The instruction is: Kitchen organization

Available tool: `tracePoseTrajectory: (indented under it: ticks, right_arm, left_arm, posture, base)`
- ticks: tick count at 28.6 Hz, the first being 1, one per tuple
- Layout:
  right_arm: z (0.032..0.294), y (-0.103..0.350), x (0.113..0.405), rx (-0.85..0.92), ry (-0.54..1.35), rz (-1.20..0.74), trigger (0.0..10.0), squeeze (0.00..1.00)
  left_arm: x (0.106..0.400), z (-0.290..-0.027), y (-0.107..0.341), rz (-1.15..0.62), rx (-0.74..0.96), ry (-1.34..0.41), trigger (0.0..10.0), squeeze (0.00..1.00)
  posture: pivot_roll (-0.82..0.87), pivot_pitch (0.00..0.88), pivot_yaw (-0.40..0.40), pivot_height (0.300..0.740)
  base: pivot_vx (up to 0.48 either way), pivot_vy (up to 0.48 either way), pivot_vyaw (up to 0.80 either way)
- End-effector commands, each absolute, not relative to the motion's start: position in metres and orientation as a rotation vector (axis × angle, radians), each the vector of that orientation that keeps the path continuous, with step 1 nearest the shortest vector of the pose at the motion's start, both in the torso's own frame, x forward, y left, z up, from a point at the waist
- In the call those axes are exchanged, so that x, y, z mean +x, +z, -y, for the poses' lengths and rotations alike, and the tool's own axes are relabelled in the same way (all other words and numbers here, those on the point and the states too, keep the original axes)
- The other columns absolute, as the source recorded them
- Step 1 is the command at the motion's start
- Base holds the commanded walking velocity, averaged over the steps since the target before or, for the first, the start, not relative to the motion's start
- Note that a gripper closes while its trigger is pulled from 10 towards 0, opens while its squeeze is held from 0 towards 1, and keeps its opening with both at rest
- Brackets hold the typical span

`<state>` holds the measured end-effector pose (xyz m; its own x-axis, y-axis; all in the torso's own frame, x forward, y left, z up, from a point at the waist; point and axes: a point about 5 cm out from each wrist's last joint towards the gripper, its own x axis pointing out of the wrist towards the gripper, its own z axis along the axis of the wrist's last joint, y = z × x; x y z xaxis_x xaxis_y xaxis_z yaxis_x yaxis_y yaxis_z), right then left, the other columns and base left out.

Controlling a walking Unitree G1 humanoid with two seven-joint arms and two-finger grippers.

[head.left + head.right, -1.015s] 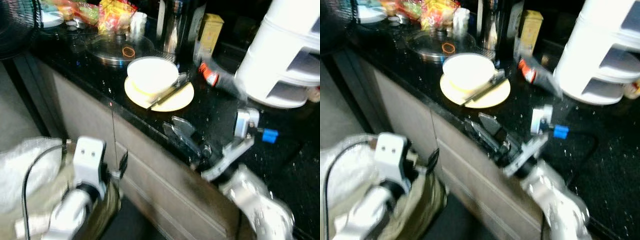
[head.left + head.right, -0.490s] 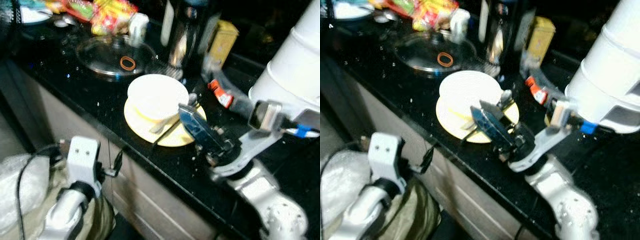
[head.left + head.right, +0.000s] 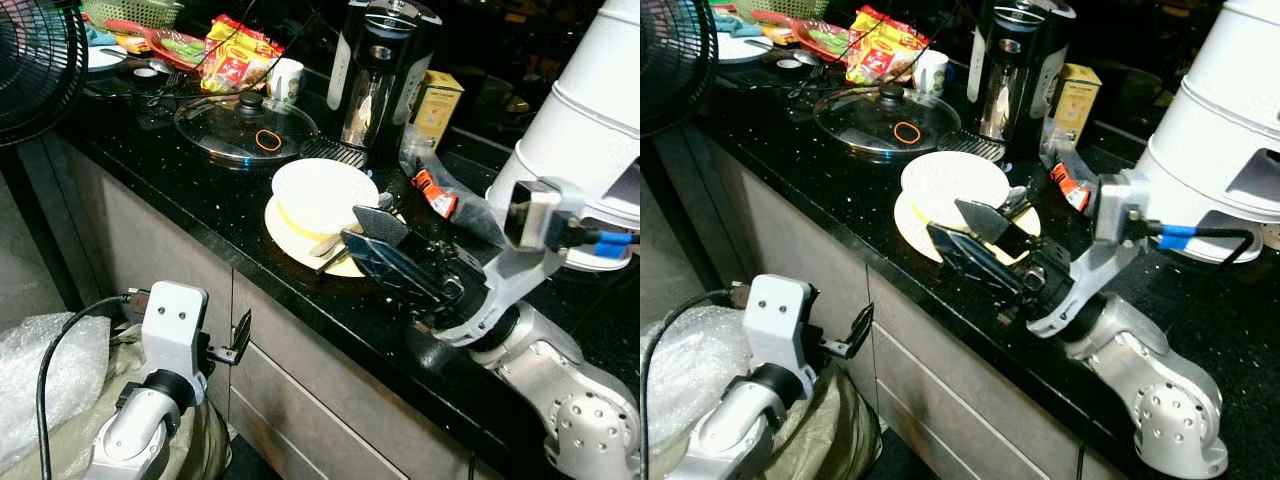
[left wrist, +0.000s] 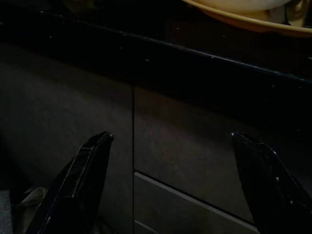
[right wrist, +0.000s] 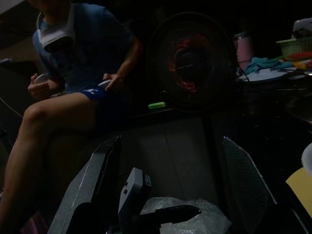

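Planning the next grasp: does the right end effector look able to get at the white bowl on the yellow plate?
Probably yes. The right end effector hovers open at the yellow plate edge, beside the white bowl, with a utensil between them.

My glossy black plastic fingers [image 3: 395, 262] hung over a polished, speckled stone counter [image 3: 225, 200], beside a glass pan lid [image 3: 245, 128] and matt cupboard fronts [image 3: 330, 400].

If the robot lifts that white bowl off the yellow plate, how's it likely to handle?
The white bowl looks rigid and glazed, so probably slippery and breakable if dropped. A utensil leans beside it on the yellow plate, so lifting may knock that loose. The right pincer, open beside it, would likely need a rim grip.
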<state>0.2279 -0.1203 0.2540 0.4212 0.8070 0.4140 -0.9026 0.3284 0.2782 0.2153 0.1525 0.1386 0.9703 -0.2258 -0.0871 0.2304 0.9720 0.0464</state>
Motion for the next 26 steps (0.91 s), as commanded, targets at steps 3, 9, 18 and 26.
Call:
tracePoseTrajectory:
  ticks: [3,9,18,26]
  right_arm:
    - [0.121,0.249,0.235,0.473,1.064,0.185,10.0,0.0]
    - [0.122,0.255,0.27,0.377,0.813,0.152,10.0,0.0]
    - [0.095,0.279,0.285,0.079,0.825,0.164,10.0,0.0]
    - [0.053,0.277,0.282,-0.259,0.975,0.167,10.0,0.0]
  left_arm:
    - [0.214,-0.151,0.136,-0.087,0.066,-0.229,10.0,0.0]
    - [0.214,-0.151,0.135,-0.088,0.068,-0.231,10.0,0.0]
    - [0.215,-0.15,0.135,-0.087,0.075,-0.225,10.0,0.0]
    - [0.216,-0.15,0.135,-0.086,0.078,-0.222,10.0,0.0]
  posture:
    - [0.15,0.033,-0.161,0.74]
    - [0.16,0.025,-0.163,0.74]
    - [0.16,0.023,-0.166,0.74]
    - [0.16,0.023,-0.168,0.74]
  base:
    - [0.0,0.0,0.0]
    - [0.0,0.0,0.0]
    - [0.0,0.0,0.0]
    - [0.0,0.0,0.0]
